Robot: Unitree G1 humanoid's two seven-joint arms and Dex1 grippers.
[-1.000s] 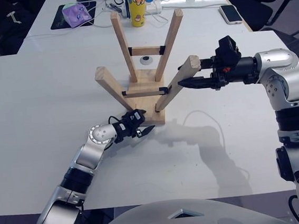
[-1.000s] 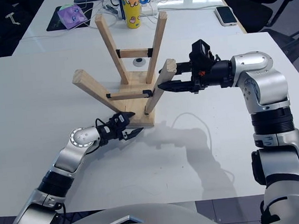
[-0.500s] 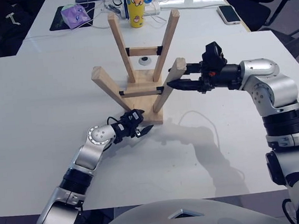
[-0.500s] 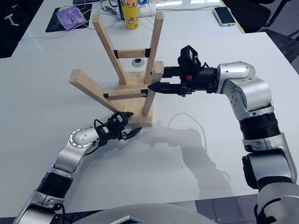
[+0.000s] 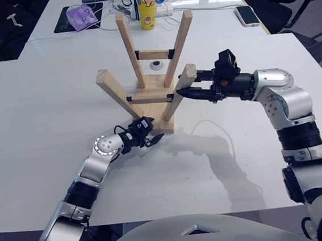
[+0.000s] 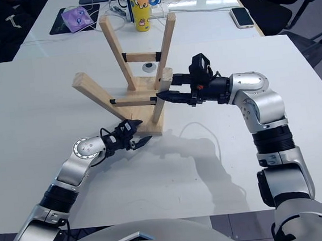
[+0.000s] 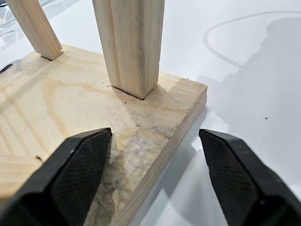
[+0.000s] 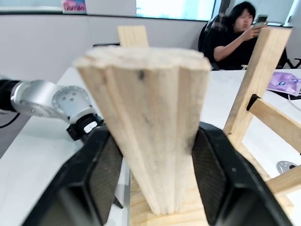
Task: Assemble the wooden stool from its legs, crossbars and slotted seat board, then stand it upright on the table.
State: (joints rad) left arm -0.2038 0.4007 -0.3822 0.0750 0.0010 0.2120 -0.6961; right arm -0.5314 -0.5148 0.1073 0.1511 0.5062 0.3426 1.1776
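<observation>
The stool (image 5: pixel 150 93) stands upside down on the white table (image 5: pixel 46 109), its seat board (image 7: pixel 70 108) flat on the tabletop and its 4 legs pointing up. The 2 legs on the far side of the stool are tied by a crossbar (image 5: pixel 156 55) with black brackets at its ends. The 2 near legs splay outward and are tied by a lower crossbar.

Since 1 second ago, the right gripper (image 5: pixel 187 84) has swung in toward the middle of the stool. The leg (image 5: pixel 182 87) it holds went with it, so the leg's free end now sits closer to the other near leg and the leg stands steeper. Its jaws are clamped on that leg near the top, 1 pad on each side of the wood.

The left gripper (image 7: pixel 155 136) has barely shifted. It sits at the near corner of the seat board with its jaws spread wide, 1 finger over the board and 1 over the bare table beside the edge.

Beyond the stool stands a yellow cup (image 5: pixel 148 6) with a cartoon print whose lettering is too small to tell. A purple printed pouch (image 5: pixel 81 15) lies beyond the stool to its left and a phone (image 5: pixel 249 14) to its right. A small round disc (image 5: pixel 157 65) lies just behind the seat board.
</observation>
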